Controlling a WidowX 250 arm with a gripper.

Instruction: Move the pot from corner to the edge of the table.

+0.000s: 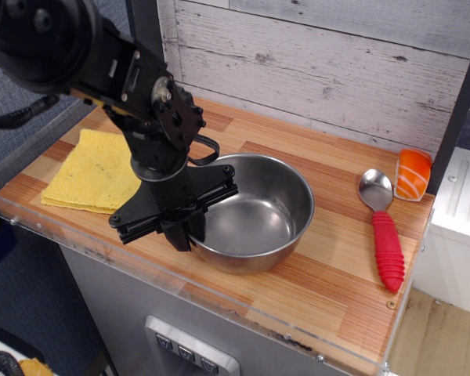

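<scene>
The shiny steel pot (258, 215) stands on the wooden table (341, 262), near the middle of its front edge. My black gripper (186, 232) reaches down from the left and is shut on the pot's left rim, with one finger outside the wall and one inside. The arm hides the pot's left side.
A yellow cloth (86, 168) lies at the table's left end. A steel spoon with a red ribbed handle (385, 239) and an orange-and-white piece (413, 174) lie at the right end. A whitewashed plank wall (321, 63) backs the table. A clear acrylic rim (219, 301) runs along the front.
</scene>
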